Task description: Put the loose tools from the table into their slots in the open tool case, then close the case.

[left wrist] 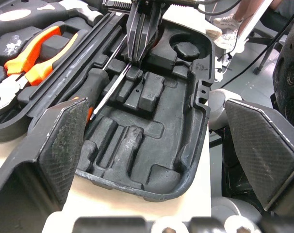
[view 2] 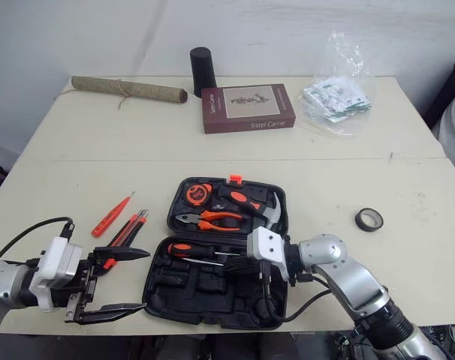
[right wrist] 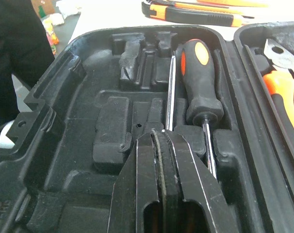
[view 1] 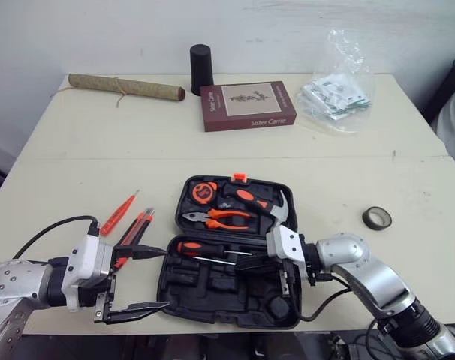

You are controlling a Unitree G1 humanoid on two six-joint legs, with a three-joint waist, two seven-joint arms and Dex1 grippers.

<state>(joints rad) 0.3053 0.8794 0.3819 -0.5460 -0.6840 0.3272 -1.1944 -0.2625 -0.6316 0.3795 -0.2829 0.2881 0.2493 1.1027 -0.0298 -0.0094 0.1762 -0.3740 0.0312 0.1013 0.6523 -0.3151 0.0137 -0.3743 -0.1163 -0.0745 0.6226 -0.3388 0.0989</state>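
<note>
At the far edge of the pale table [view 1: 212, 154] lies a brown paper roll [view 1: 126, 88] tied round with string. Just to its right a black cylinder [view 1: 201, 69] stands upright. Beside that lies a maroon book [view 1: 248, 106] titled "Sister Carrie", flat with its cover up. Further right, a crumpled clear plastic bag [view 1: 336, 86] holds small white and green packets.

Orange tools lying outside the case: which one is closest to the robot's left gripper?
The orange-and-black utility knife. It lies right by the open left gripper; the thin red tester screwdriver lies beyond it, farther from the tool case.
</note>
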